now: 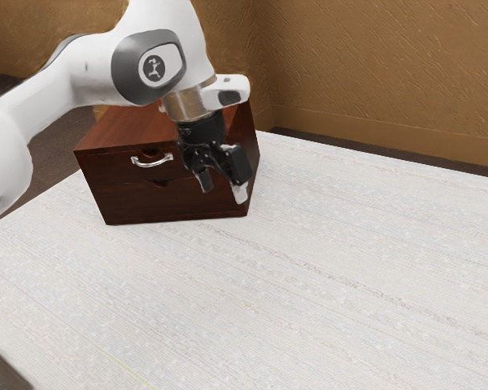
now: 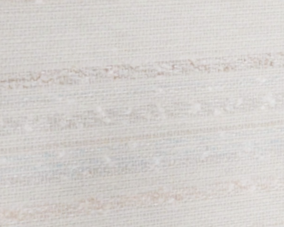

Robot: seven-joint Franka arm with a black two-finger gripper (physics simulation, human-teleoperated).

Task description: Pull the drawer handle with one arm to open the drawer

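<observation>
We are still on the reaching step: our gripper point(image 1: 223, 188) hangs in front of the brown box point(image 1: 171, 207), and its jaws are open with nothing between them. The shiny handle point(image 1: 152, 160) sits near the jaws, off to one side and a little higher, on a drawer point(image 1: 106, 168) that looks shut. Next, we think, we must slide the jaws around the handle, squeeze, then pull.

The arm point(image 1: 57, 81) wears glossy white shells, with a round grey cap point(image 1: 150, 67) bearing a small white emblem. A silver collar point(image 1: 183, 104) sits just above the black claw point(image 1: 223, 187), whose fingertips point(image 1: 241, 193) are pale.
</observation>
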